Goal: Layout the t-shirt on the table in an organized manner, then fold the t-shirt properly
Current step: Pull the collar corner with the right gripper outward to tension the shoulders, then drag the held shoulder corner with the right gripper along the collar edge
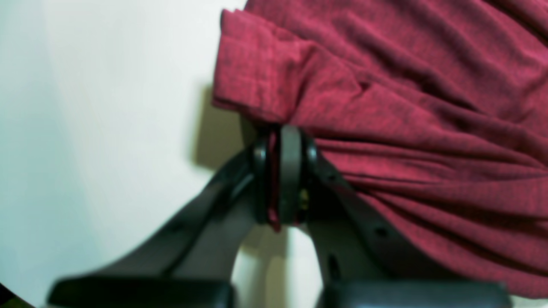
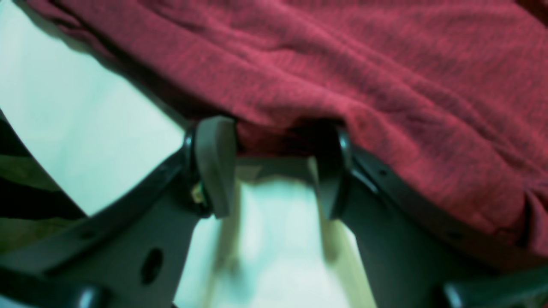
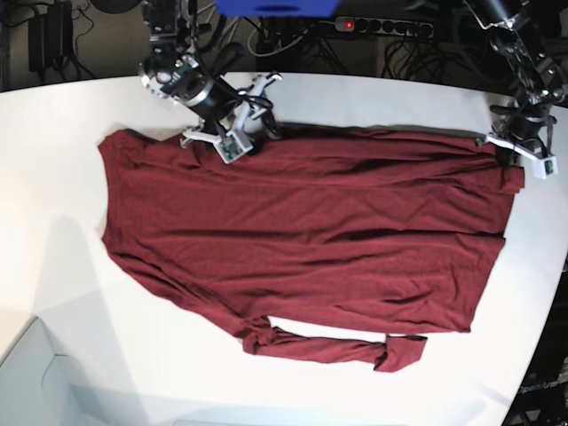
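Note:
The dark maroon t-shirt (image 3: 311,240) lies spread across the white table (image 3: 53,266), wrinkled, with one long sleeve (image 3: 328,348) bent along its near edge. My left gripper (image 3: 504,153) is at the shirt's far right corner. The left wrist view shows that gripper (image 1: 280,145) shut on a thin fold of the t-shirt (image 1: 406,107), over the table (image 1: 107,128). My right gripper (image 3: 269,130) sits at the shirt's back edge, left of centre. In the right wrist view it (image 2: 274,154) is open, its fingers (image 2: 216,167) wide apart, the t-shirt (image 2: 342,64) edge lying at the tips.
Cables and dark clutter lie beyond the table's right edge. The table's curved edge (image 3: 27,337) runs past the lower left corner. Bare white tabletop (image 3: 293,390) shows in front of the shirt and to its left.

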Motion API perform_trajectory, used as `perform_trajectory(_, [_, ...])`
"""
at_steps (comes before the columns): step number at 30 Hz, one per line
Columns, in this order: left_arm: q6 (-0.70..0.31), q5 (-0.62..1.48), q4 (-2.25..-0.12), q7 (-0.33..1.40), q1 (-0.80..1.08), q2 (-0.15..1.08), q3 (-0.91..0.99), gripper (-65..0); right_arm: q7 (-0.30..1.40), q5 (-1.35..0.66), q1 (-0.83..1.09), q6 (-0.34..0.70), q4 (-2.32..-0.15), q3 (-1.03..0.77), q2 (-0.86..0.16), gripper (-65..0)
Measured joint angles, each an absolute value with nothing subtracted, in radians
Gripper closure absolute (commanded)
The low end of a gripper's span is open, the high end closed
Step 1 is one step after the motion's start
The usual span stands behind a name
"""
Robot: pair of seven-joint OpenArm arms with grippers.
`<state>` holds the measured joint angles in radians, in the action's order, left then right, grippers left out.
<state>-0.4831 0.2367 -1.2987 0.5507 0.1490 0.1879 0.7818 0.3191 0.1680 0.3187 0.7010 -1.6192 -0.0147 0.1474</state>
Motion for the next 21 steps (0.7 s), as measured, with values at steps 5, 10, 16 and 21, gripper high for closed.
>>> perform_trajectory(5, [-0.483,0.237,-1.299,0.550,0.149,0.187,0.782,-0.3,0.307,0.162,0.302,0.699,-1.568,-0.010,0.152,-30.1])
perform_trajectory(10, [-0.483,0.237,-1.299,0.549,0.149,0.187,0.782,-0.3,0.300,0.160,0.299,0.699,-1.559,-0.011,0.152,-18.0])
perform_trajectory(16, [-0.483,0.238,-1.299,0.550,0.149,0.187,0.784,-0.3,0.318,0.168,0.330,0.699,-1.599,-0.020,0.152,0.0])
perform_trajectory(21, [-0.483,0.237,-1.311,0.564,0.151,0.187,0.784,-0.3,0.322,0.175,0.415,0.698,-1.712,-0.019,0.150,0.0])
